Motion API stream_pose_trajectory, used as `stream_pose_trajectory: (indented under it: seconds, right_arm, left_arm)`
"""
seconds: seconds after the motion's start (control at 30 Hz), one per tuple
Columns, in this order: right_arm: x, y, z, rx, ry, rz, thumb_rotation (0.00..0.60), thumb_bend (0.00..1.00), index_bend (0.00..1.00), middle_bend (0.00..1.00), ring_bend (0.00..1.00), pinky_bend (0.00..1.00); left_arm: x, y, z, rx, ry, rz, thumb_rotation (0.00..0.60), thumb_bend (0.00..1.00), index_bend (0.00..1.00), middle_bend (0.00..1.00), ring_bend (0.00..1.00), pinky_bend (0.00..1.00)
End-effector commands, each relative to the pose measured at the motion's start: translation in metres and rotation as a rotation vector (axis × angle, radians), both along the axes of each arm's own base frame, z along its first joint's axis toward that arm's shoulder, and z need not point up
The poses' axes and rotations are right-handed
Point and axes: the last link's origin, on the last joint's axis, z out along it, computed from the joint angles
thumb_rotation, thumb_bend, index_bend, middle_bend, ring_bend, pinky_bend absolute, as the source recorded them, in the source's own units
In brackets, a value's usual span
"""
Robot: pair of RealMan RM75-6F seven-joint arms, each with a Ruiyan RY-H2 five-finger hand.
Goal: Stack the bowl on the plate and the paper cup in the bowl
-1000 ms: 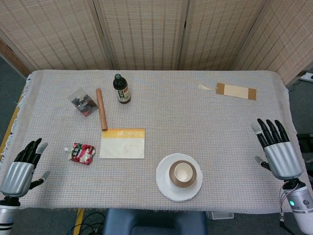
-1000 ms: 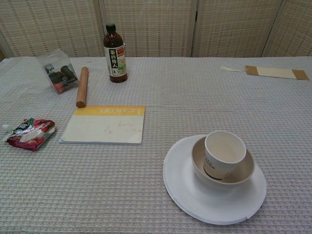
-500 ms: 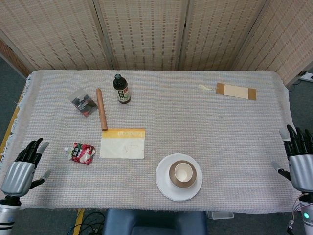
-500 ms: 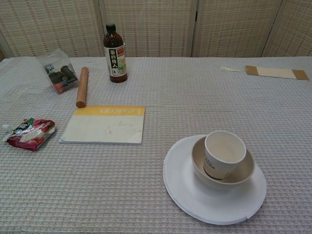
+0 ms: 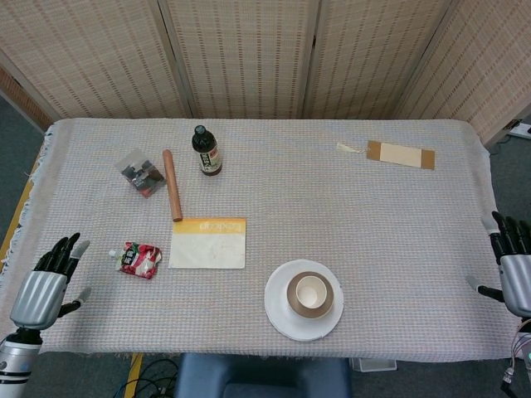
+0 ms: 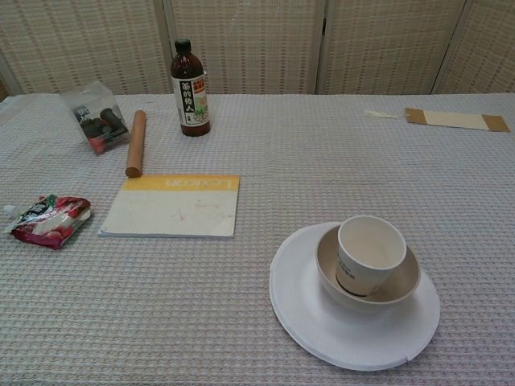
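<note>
A white plate [image 5: 280, 313] [image 6: 306, 322] lies near the table's front edge, right of centre. A beige bowl [image 5: 330, 292] [image 6: 404, 285] sits on it, and a paper cup [image 5: 310, 292] [image 6: 370, 253] stands upright inside the bowl. My left hand [image 5: 46, 283] hovers at the front left corner of the table, empty, with its fingers apart. My right hand [image 5: 516, 267] is at the far right edge of the head view, beyond the table's side, also empty with fingers spread. Neither hand shows in the chest view.
A yellow-topped notebook [image 5: 208, 243] lies left of the plate, with a red snack packet [image 5: 139, 259] further left. A wooden rolling pin [image 5: 172, 185], a dark bottle [image 5: 207, 151] and a clear bag [image 5: 141, 172] stand at the back left. A cardboard strip [image 5: 401, 154] lies back right.
My right hand has drawn back rightwards off the table to the frame's edge. My left hand has barely moved. The plate, bowl and cup have stayed put.
</note>
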Motion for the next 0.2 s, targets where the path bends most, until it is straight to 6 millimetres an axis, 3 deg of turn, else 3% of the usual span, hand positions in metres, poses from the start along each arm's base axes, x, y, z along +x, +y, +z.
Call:
stream_pose_trajectory:
  seconds: [0.03, 0.2]
  right_arm:
    - [0.0021, -0.0011, -0.0038, 0.003, 0.010, 0.009, 0.600, 0.09, 0.00, 0.00, 0.00, 0.00]
    - [0.0023, -0.0025, -0.0086, 0.023, 0.019, 0.010, 0.600, 0.09, 0.00, 0.00, 0.00, 0.00]
  left_arm:
    - [-0.0013, 0.0000, 0.0019, 0.004, -0.003, 0.006, 0.600, 0.31, 0.03, 0.02, 0.00, 0.24]
    - [-0.0003, -0.0017, 0.0017, 0.004, -0.004, 0.002, 0.600, 0.31, 0.03, 0.02, 0.00, 0.24]
